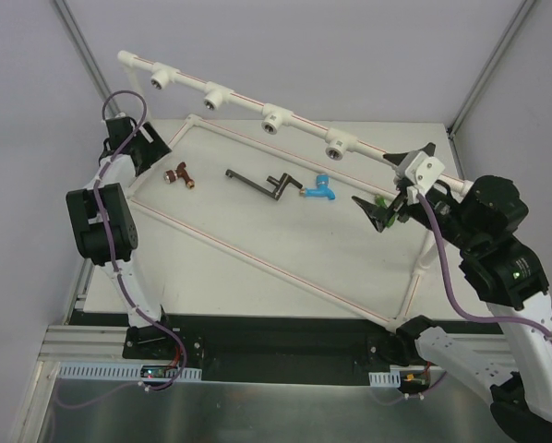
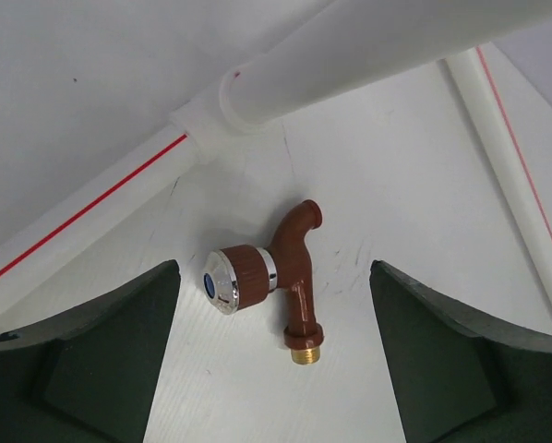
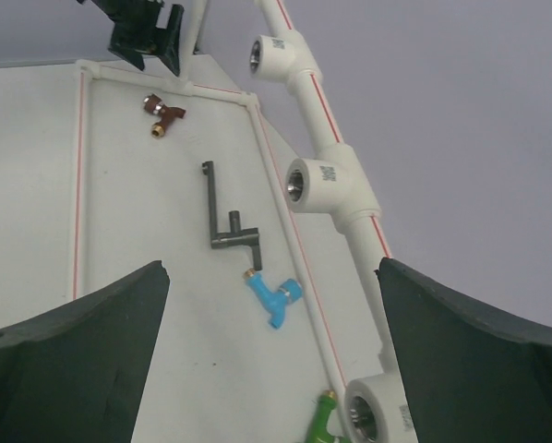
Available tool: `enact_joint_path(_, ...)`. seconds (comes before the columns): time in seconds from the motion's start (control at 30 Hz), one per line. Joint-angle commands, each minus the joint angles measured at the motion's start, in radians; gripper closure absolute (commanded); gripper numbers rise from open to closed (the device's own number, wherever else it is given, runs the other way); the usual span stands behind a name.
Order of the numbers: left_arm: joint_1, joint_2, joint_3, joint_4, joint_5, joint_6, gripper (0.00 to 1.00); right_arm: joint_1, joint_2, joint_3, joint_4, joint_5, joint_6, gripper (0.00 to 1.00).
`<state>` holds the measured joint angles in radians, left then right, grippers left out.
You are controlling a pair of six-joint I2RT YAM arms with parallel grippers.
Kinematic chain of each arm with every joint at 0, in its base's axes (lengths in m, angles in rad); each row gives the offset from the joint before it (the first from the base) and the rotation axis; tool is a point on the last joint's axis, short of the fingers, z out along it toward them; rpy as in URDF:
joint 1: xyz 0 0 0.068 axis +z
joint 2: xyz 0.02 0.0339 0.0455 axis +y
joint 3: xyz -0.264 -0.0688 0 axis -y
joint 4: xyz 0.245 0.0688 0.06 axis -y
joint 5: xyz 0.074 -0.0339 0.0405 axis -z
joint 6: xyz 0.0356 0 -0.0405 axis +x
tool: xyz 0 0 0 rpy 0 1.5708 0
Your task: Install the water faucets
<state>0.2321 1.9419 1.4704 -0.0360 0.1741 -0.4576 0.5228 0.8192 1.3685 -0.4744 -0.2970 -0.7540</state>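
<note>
White bench [image 1: 285, 231], flat top. A white pipe frame [image 1: 258, 262] with red stripes lies on it, set skewed, its near pipe running from far left to near right. Inside the frame there are four loose parts in a row along the far side. At the left is the red-brown faucet [image 2: 274, 273], lying on its side with the brass thread toward the near side. In the middle is a dark grey faucet [image 1: 262, 185], and just right of it the blue faucet [image 1: 319, 190]. The green faucet [image 3: 320, 423] is further right by the frame's far pipe.
</note>
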Motion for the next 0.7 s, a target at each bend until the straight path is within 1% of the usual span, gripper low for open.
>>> enact_joint_path(0.0, -0.010, 0.100, 0.073, -0.080, 0.091, 0.034, 0.18, 0.011, 0.018, -0.034, 0.042, -0.122, 0.140, 0.01)
enact_joint_path(0.17, -0.010, 0.161, 0.100, -0.104, 0.163, -0.004, 0.23, 0.019, 0.017, -0.095, 0.051, -0.200, 0.217, 0.00)
enact_joint_path(0.2, -0.011, 0.164, 0.096, -0.105, 0.165, -0.009, 0.26, 0.020, 0.018, -0.103, 0.051, -0.221, 0.237, 0.00)
enact_joint_path(0.3, -0.013, 0.175, 0.087, -0.113, 0.179, -0.018, 0.30, 0.028, 0.020, -0.137, 0.059, -0.254, 0.265, 0.00)
enact_joint_path(0.43, -0.023, 0.177, 0.065, -0.122, 0.196, -0.024, 0.46, 0.051, 0.012, -0.174, 0.066, -0.255, 0.280, 0.00)
enact_joint_path(0.47, -0.027, 0.172, 0.061, -0.120, 0.194, -0.024, 0.53, 0.052, 0.005, -0.192, 0.068, -0.255, 0.285, 0.00)
enact_joint_path(0.53, -0.039, 0.167, 0.042, -0.120, 0.194, -0.023, 0.58, 0.060, 0.000, -0.210, 0.077, -0.257, 0.292, 0.00)
enact_joint_path(0.57, -0.043, 0.161, 0.033, -0.120, 0.197, -0.023, 0.63, 0.063, -0.003, -0.223, 0.076, -0.255, 0.292, 0.00)
enact_joint_path(0.67, -0.068, 0.137, -0.015, -0.120, 0.205, -0.029, 0.69, 0.075, -0.002, -0.235, 0.071, -0.251, 0.292, 0.00)
